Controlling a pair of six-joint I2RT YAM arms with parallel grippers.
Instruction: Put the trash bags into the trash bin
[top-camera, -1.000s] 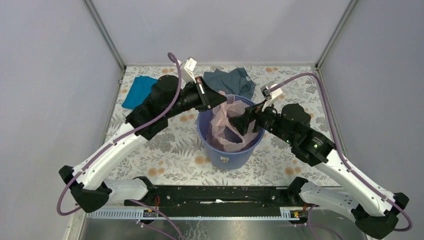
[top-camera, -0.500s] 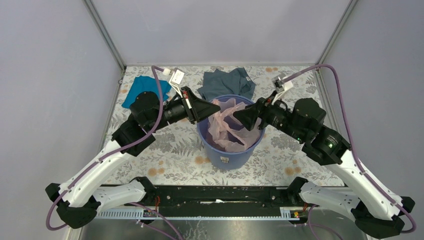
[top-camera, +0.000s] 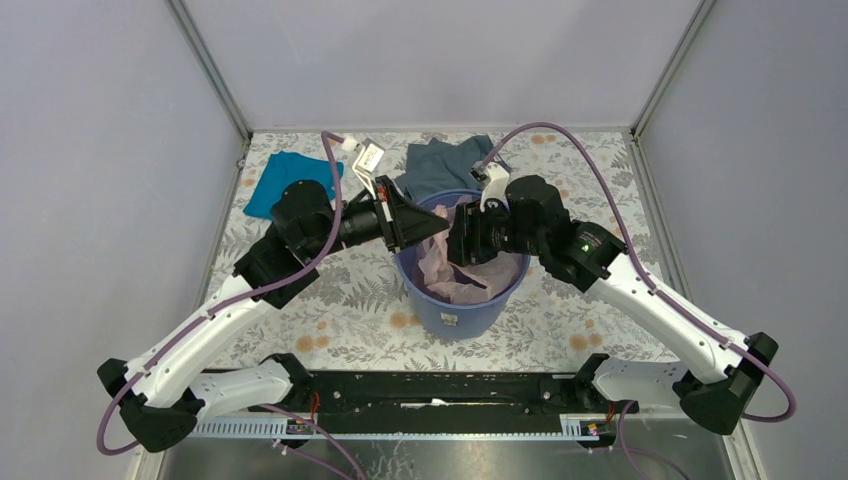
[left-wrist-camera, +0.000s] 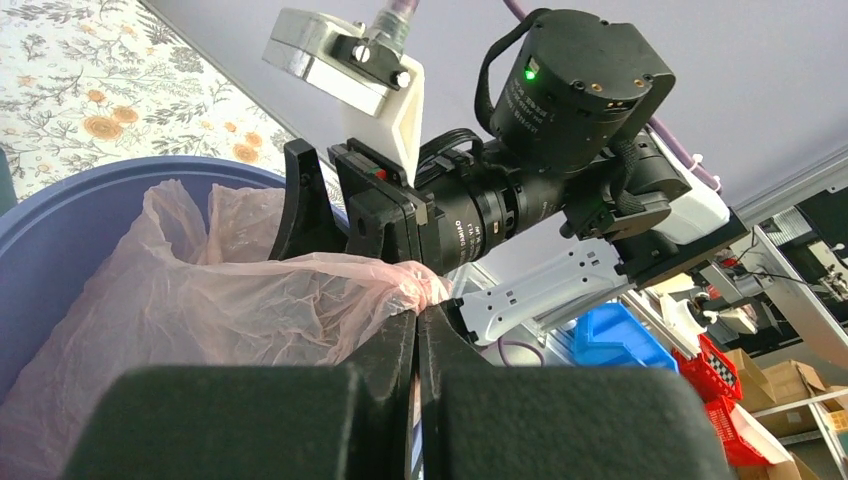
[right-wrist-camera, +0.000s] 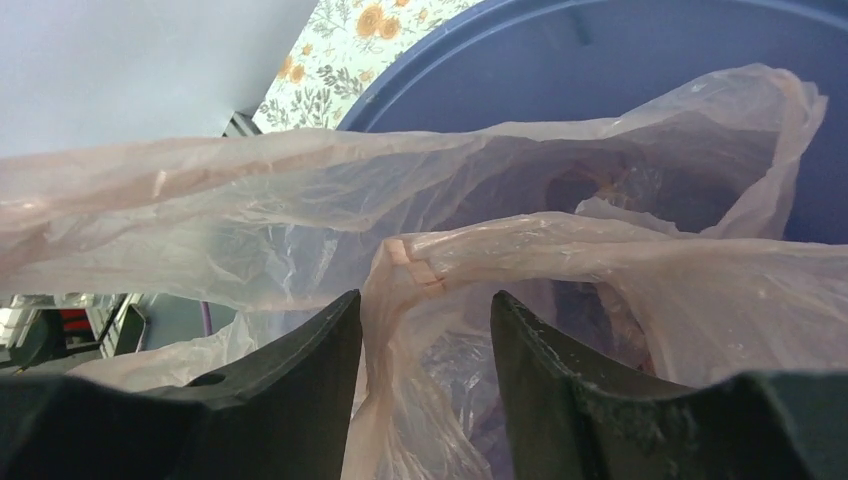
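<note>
While I checked the top view, the trash bin (top-camera: 462, 308) stood in the middle of the table (top-camera: 340, 300). The trash bag (top-camera: 455, 280) lay inside it, with film rising above the rim. The left gripper (top-camera: 428, 222) sat at the rim's 11 o'clock. The right gripper (top-camera: 457, 238) hung over the mouth, its arm reaching in from 4 o'clock. A grey-blue garment (top-camera: 445, 160) lay at the bin's 12 o'clock, just behind it. A teal cloth (top-camera: 285, 182) lay at 10 o'clock, well apart.

Left wrist view: the left gripper (left-wrist-camera: 418, 335) was fully closed, fingers pressed together. It pinched a bunched edge of the trash bag (left-wrist-camera: 230, 310) above the trash bin wall (left-wrist-camera: 60, 235).

Right wrist view: the right gripper (right-wrist-camera: 425, 310) had its fingers part-way apart. A rolled strand of the trash bag (right-wrist-camera: 560, 250) lay in the gap. I could not tell whether either pad pressed on it. The trash bin's inner wall (right-wrist-camera: 620, 50) showed behind, at 12 o'clock.
</note>
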